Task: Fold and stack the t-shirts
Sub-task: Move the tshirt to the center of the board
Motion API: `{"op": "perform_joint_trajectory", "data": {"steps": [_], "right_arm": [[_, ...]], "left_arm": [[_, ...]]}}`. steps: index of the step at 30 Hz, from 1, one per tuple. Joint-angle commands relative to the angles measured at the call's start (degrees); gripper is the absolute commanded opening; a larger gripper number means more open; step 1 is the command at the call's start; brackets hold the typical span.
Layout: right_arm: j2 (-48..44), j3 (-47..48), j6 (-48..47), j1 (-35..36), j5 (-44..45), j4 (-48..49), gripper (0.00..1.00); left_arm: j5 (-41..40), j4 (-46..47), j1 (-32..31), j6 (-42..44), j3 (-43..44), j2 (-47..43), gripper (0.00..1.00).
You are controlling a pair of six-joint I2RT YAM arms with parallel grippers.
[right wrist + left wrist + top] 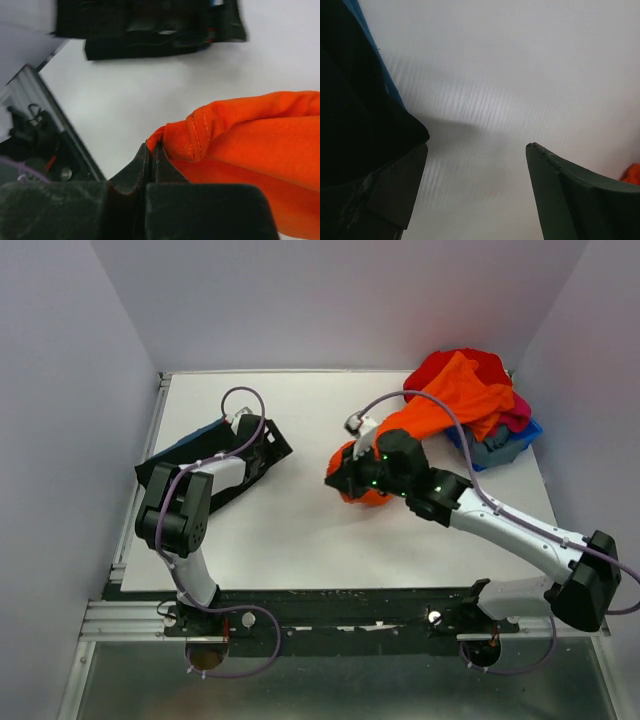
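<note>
An orange t-shirt (440, 410) stretches from the pile at the back right toward the table's middle. My right gripper (340, 480) is shut on its hem; in the right wrist view the gripper (151, 146) pinches the orange edge (235, 135). A folded stack with a black shirt (160, 468) over a blue one (200, 437) lies at the left. My left gripper (272, 445) sits at its right end, open and empty; in the left wrist view (475, 150) the black cloth (355, 125) lies beside the left finger.
A pile of red (470, 365), pink (520, 410), blue (525, 435) and grey (492, 452) shirts fills the back right corner. The white table (290, 530) has walls at the back and both sides. The metal rail (330, 612) runs along the near edge.
</note>
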Motion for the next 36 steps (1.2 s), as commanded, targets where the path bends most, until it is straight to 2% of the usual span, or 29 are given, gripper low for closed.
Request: {"op": "perform_joint_trajectory", "data": {"steps": [1,5,7,10,12,15,18,26,32,36], "right_arm": [[3.7,10.6,-5.0,11.0,-5.0,-3.8,0.01],[1.0,9.7,-4.1,11.8,0.3,-3.9,0.01],[-2.3,7.0,-3.8,11.8,8.2,-4.2,0.01],[-6.9,2.5,-0.8,10.6,22.6,-6.8,0.01],[-10.0,-0.1,2.2,7.1,26.7,-9.9,0.01],[-14.0,-4.8,3.4,2.3,24.3,-11.3,0.01],[-15.6,-7.3,3.5,1.7,24.4,-12.1,0.01],[-10.2,-7.4,6.0,1.4,25.3,-13.0,0.01],[-7.5,-6.6,7.0,0.9,24.5,-11.3,0.01],[-7.3,-6.7,7.0,0.8,23.2,-10.1,0.01]], "left_arm": [[-3.8,-5.7,3.5,3.7,4.4,4.5,0.98],[-1.8,-5.7,5.9,5.1,6.0,5.6,0.98],[-0.9,-7.0,6.0,5.9,6.0,4.5,0.98],[5.5,-1.7,5.3,5.0,2.2,0.7,0.96],[7.5,1.0,3.9,4.5,-0.3,-3.0,0.96],[8.3,1.3,1.0,4.4,-2.8,-8.3,0.96],[7.8,0.2,-1.1,4.4,-5.1,-13.8,0.96],[6.1,-3.2,-9.5,4.5,-13.0,-28.6,0.95],[11.4,-3.5,-11.8,3.5,-21.8,-39.2,0.85],[13.4,-5.4,-14.5,5.3,-23.3,-43.2,0.84]]}}
